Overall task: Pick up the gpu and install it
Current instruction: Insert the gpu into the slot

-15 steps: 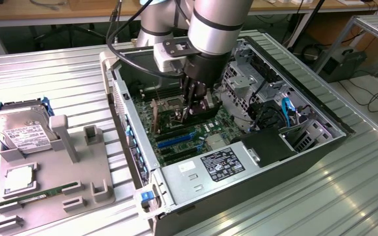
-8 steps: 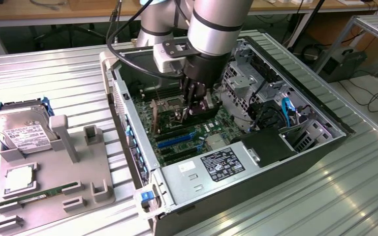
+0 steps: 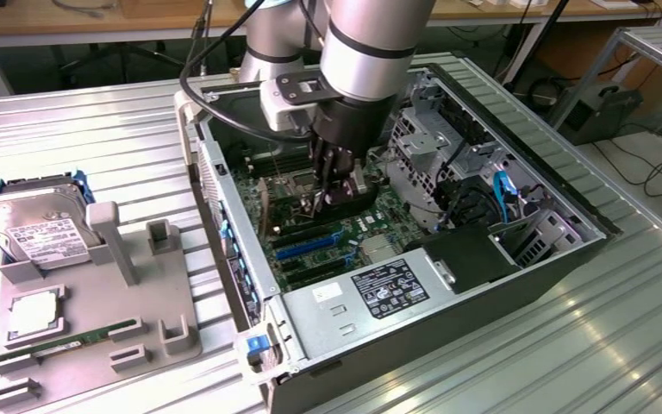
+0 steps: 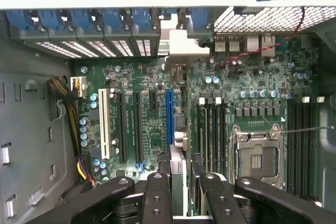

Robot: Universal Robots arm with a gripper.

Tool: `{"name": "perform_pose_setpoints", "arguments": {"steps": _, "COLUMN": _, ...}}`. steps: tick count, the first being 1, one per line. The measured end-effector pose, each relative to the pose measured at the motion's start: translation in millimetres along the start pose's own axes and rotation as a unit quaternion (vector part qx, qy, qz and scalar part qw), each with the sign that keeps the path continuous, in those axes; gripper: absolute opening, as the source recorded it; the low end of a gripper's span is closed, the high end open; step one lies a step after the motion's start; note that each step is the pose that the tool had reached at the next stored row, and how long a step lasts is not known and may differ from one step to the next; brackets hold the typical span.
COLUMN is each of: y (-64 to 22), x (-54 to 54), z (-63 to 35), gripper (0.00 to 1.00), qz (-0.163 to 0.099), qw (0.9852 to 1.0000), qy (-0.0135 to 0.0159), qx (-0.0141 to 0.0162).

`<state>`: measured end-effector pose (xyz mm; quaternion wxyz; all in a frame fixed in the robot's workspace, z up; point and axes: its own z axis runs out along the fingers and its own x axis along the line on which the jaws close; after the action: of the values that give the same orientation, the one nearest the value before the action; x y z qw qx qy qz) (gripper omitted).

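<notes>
Black slim gpu card pinched edge-on by pincer inside open grey computer case, risking jammed seating from tilt against green motherboard slot.

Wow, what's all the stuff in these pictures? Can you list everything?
table: one, silver metal, under everything
computer case: one, black, open, on the table
motherboard: one, green, inside the case
power supply: one, silver, in the case
tray: one, grey, exterior view's left
hard drive: one, silver, at the tray's end
RAM stick: one, green, on the tray
gpu: one, black, held over the motherboard
gripper: one, black, jaws closed on the gpu
</notes>
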<state>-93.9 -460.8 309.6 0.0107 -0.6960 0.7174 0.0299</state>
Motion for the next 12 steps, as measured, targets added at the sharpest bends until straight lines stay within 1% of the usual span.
{"name": "perform_pose_setpoints", "arguments": {"steps": 3, "y": 1.1, "x": 0.5, "z": 2.1, "gripper": 0.26, "qz": 0.0, "qw": 1.0, "qy": 0.0, "qx": 0.0}}
{"name": "perform_pose_setpoints", "arguments": {"steps": 7, "y": 2.0, "x": 1.5, "z": 8.4, "gripper": 0.26, "qz": 0.0, "qw": 1.0, "qy": 0.0, "qx": 0.0}}
{"name": "perform_pose_setpoints", "arguments": {"steps": 12, "y": 3.5, "x": 4.0, "z": 13.7, "gripper": 0.26, "qz": 0.0, "qw": 1.0, "qy": 0.0, "qx": 0.0}}
